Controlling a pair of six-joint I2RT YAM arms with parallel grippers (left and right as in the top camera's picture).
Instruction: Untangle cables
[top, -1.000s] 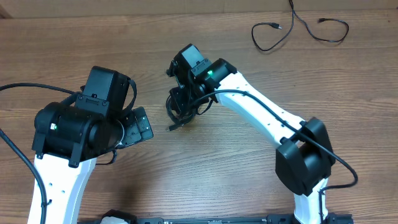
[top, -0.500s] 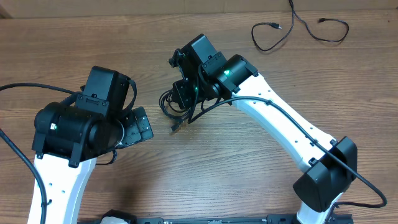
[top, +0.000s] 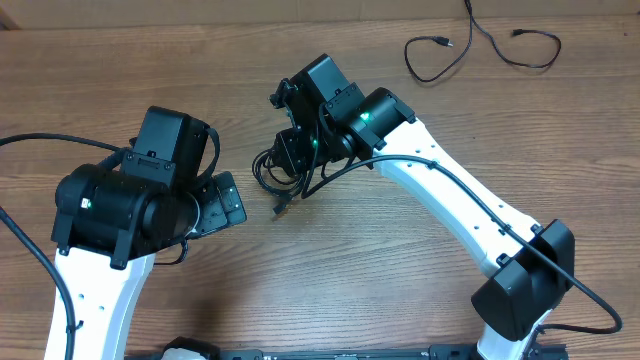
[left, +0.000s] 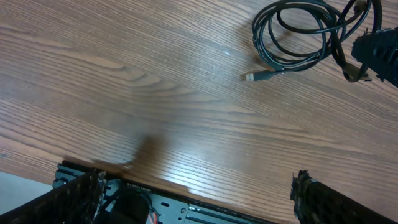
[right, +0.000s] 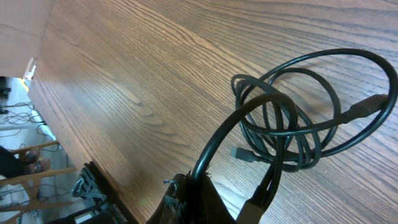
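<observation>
Black, thin, plug-ended cables (right: 289, 130) coiled just ahead of the right gripper (right: 224, 202), clamped on one loop (likely to draw it clear). Left gripper (left: 199, 199) spread wide, empty, cables well ahead, probably waiting.

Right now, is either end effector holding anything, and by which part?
The right end effector grips the black cable by strands of its coil; the left end effector is open, empty.

Overhead downward; wrists close over cables (right: 283, 127)
</observation>
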